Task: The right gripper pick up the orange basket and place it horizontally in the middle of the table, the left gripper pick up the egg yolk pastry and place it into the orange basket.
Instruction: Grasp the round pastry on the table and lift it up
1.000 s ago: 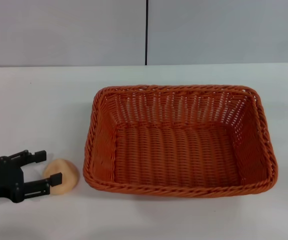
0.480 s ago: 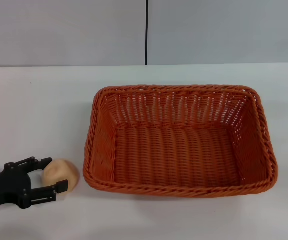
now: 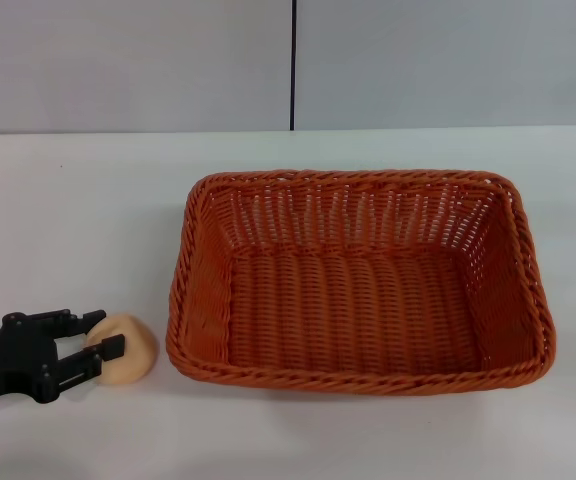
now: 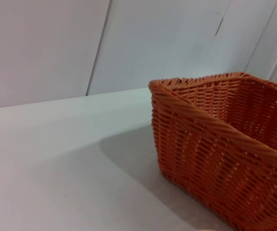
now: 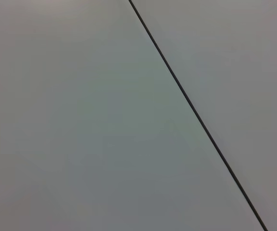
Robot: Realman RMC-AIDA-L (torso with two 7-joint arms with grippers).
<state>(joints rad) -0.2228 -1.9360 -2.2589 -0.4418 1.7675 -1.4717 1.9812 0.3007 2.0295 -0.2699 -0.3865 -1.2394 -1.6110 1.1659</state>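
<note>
The orange basket (image 3: pixel 360 280) lies lengthwise in the middle of the white table (image 3: pixel 68 220), and nothing is inside it. Its near corner fills the right half of the left wrist view, where the orange basket (image 4: pixel 215 149) stands on the table (image 4: pixel 56 163). The egg yolk pastry (image 3: pixel 131 350) rests on the table just left of the basket's front left corner. My left gripper (image 3: pixel 103 333) reaches in from the left edge, its two black fingers closing on the pastry's left side. The right gripper is out of view.
A grey wall with a dark vertical seam (image 3: pixel 293 65) rises behind the table. The right wrist view shows only that wall and the seam (image 5: pixel 196 115). Bare tabletop lies left of and behind the basket.
The left gripper's fingers have narrowed a little, closing on the pastry's left side. The pastry and basket have stayed where they were.
</note>
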